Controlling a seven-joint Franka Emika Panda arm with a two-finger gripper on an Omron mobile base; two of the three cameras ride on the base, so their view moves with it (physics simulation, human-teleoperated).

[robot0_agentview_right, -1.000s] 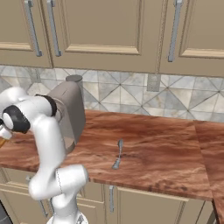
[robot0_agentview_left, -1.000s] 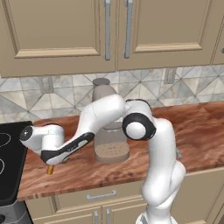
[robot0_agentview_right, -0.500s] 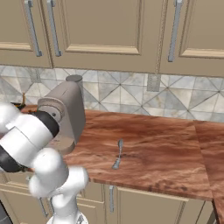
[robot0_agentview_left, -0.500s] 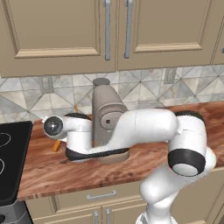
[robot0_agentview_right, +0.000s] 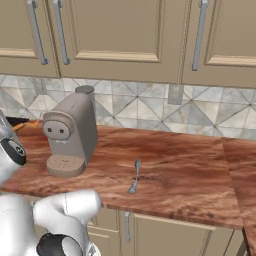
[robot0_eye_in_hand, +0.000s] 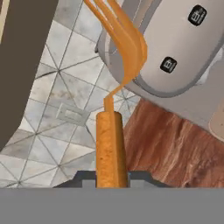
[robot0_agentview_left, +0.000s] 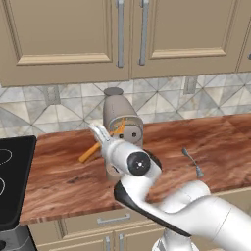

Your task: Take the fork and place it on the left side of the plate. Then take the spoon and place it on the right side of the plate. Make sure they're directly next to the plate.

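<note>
in front of the grey coffee machine [robot0_agentview_left: 121, 128], above the wooden counter [robot0_agentview_left: 63, 171], the gripper [robot0_eye_in_hand: 111, 177] is clamped on the handle of the orange fork [robot0_eye_in_hand: 114, 87], while the spoon [robot0_agentview_right: 135, 176] lies further right on the counter.

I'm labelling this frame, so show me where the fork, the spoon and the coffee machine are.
fork [robot0_eye_in_hand: 111, 151]: hand view, on its thick orange handle.
spoon [robot0_agentview_right: 135, 176]: right base view, on the middle of its thin handle.
coffee machine [robot0_agentview_right: 75, 125]: right base view, on its grey body's side.
</note>
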